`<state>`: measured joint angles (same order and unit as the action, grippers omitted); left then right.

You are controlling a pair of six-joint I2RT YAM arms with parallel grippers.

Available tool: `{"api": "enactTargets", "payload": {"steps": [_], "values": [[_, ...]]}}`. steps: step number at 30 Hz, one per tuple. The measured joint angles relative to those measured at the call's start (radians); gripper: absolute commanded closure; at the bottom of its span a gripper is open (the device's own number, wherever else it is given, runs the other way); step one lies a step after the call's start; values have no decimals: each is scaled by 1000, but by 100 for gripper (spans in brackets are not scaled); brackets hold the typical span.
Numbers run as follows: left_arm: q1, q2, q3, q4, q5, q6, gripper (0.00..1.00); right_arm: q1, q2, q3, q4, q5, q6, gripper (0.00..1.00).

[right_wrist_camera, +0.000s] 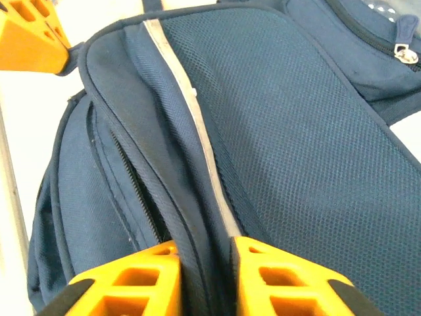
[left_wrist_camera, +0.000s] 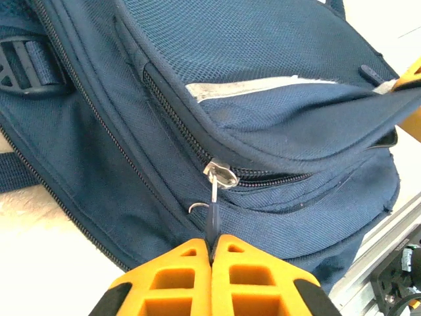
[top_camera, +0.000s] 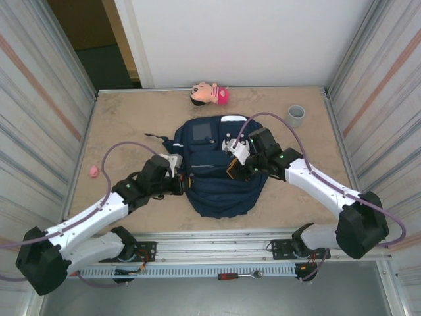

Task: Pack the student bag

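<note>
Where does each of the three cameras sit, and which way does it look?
Top external: fixed above and behind, looking down on the table and student bag; left arm and right arm show.
Left wrist: on the left wrist, looking along the left gripper, shut on the bag's zipper pull.
Right wrist: on the right wrist, looking along the right gripper, a bag fold between its fingers.
Shared: all three see the bag.
</note>
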<state>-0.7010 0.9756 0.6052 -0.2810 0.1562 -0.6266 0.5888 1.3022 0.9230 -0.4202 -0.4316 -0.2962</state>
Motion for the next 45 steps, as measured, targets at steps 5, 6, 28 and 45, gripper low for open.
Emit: {"api": "enactTargets", "payload": {"steps": [5,6,28,45], "values": [[2,16,-11,25,19,11,100,115,6,11,7,133,4,42],[2,19,-11,31,23,14,100,137,13,19,10,155,6,40],[34,24,-11,36,-10,17,100,255,151,108,77,284,-47,100],[129,58,6,134,92,89,86,159,-39,50,46,107,-162,100]]}}
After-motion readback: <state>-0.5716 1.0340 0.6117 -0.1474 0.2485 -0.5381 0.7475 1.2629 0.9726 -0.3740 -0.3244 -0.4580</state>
